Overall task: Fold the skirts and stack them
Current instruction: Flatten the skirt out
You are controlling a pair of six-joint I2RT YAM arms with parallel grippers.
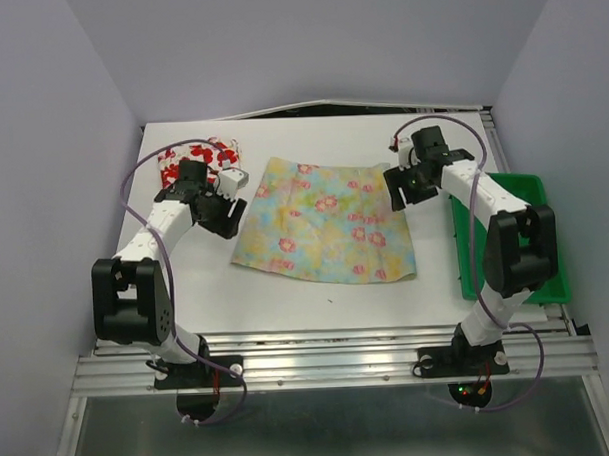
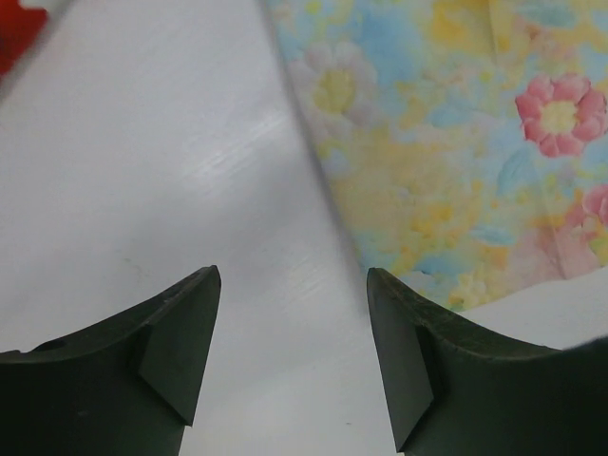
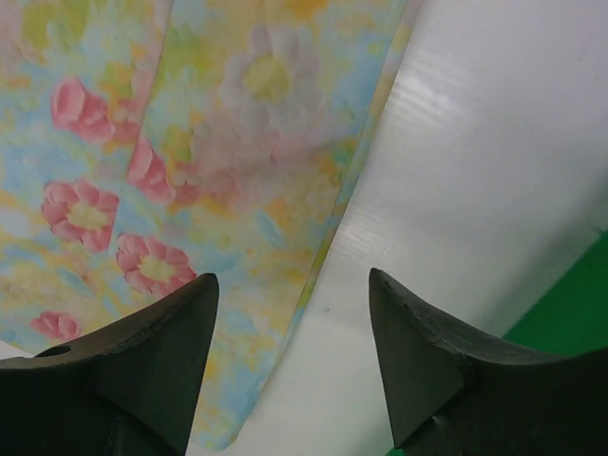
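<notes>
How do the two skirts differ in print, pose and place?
The red-flower skirt has bold red blooms on white; the pastel skirt has soft pink, blue and yellow ones. The red-flower skirt lies compact at the far left; the pastel skirt lies spread flat centrally. Both are floral cloth.

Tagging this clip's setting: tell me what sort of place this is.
Likely a lab test booth: plain pale walls enclose a white table, with two robot arms bolted to an aluminium rail.
</notes>
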